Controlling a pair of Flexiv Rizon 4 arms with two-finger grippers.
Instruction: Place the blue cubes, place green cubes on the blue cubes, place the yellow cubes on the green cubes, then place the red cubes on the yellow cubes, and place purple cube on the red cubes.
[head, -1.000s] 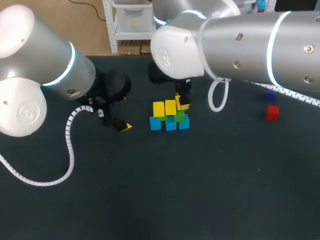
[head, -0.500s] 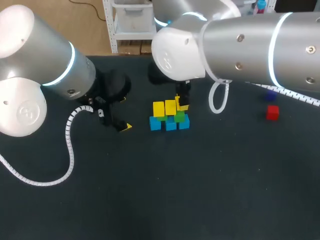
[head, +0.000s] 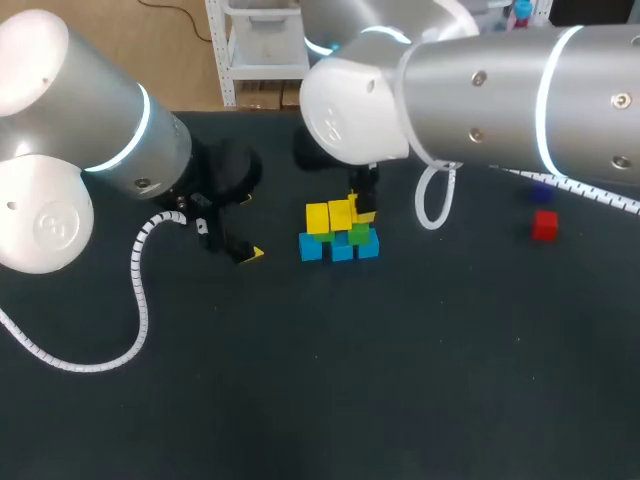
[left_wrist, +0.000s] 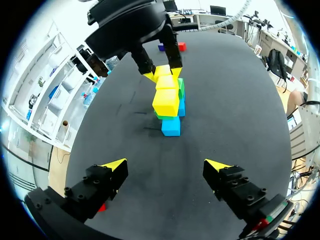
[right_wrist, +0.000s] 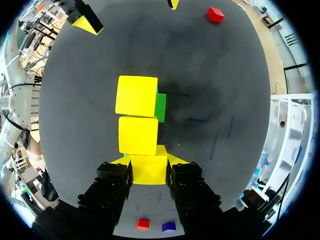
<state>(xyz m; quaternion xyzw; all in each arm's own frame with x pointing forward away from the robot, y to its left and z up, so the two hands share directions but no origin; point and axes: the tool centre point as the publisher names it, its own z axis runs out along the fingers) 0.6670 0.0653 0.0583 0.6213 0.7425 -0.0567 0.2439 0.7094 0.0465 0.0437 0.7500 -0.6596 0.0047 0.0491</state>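
Three blue cubes (head: 340, 246) stand in a row with green cubes (head: 358, 234) on them. Two yellow cubes (head: 330, 216) stand side by side on top. My right gripper (head: 362, 206) is shut on a third yellow cube (right_wrist: 148, 169), held over the right-hand green cube in line with the other two yellow cubes (right_wrist: 137, 115). Whether it rests on the green cube I cannot tell. My left gripper (left_wrist: 166, 165) stands open with nothing in it, to the left of the stack (left_wrist: 169, 102). A red cube (head: 544, 225) and a purple cube (head: 540, 190) lie at the far right.
Another red cube (right_wrist: 215, 14) lies on the table near my left gripper's fingertips (right_wrist: 86, 23); my left arm hides it in the head view. The right arm's white cable (head: 436, 200) loops down just right of the stack.
The right arm has edged very slightly to the left with the yellow cube still in its grip. The left arm and the stack have not moved.
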